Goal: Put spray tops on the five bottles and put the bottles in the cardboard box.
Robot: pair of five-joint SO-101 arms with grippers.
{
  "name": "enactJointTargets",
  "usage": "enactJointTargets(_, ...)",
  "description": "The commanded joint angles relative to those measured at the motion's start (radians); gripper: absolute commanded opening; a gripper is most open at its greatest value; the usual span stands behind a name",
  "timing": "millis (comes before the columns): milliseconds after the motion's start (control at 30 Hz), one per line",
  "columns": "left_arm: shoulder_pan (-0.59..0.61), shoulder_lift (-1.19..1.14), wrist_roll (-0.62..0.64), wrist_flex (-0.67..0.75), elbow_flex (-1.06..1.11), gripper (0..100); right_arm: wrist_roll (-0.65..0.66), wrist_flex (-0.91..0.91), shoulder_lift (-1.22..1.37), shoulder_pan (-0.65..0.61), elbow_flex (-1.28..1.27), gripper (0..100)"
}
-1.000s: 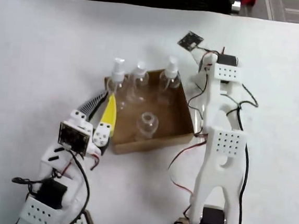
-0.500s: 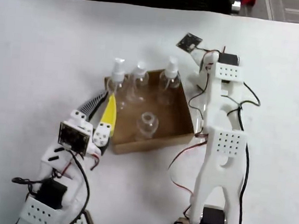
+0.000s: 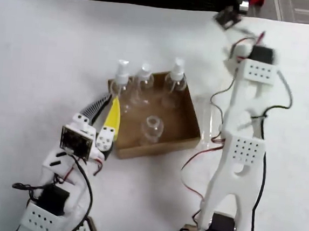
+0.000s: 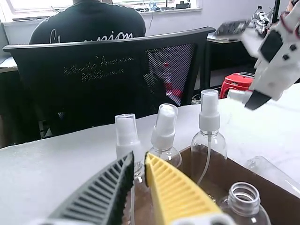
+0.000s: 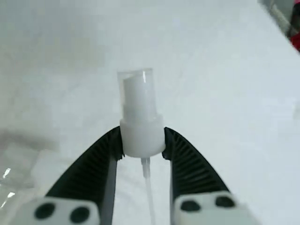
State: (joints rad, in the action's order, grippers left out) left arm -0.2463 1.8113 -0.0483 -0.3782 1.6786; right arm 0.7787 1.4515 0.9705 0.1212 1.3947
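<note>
Office: mesh chair (image 4: 178, 65), desk (image 4: 220, 41)

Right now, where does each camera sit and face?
High view: above the table, looking down on cardboard box, left arm and right arm.
Left wrist view: on left arm, facing capped bottles past left gripper.
Right wrist view: on right arm, looking down past right gripper holding spray top.
High and left wrist views share box and bottles.

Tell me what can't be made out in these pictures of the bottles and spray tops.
- Left wrist view: the left gripper hides the lower part of the nearest bottle.
- High view: the right arm and its wires partly cover the clear bottle lying beside the box.
- Right wrist view: the tube of the spray top in the right gripper runs off the picture's edge.
</note>
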Motion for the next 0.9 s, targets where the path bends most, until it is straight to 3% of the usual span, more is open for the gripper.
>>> enactJointTargets(0,0.002,0.018,-0.003,0.035,-0.014,5,-0.081,0.108,-0.12,0.033,0.204,1.7)
enactJointTargets(233,0.008,0.018,-0.003,0.034,-0.014,5,-0.109,0.259,-0.272,0.044,0.261,1.7)
enactJointTargets(467,0.008,0.018,-0.005,0.015,-0.051,5,-0.287,0.274,-0.484,0.099,0.247,1.7)
enactJointTargets(633,0.005,0.018,-0.003,-0.18,-0.222,5,-0.311,0.274,-0.625,0.166,0.186,1.7)
enactJointTargets(867,0.007,0.018,-0.003,-0.413,-0.443,5,-0.313,0.272,-0.918,0.194,-0.164,1.7)
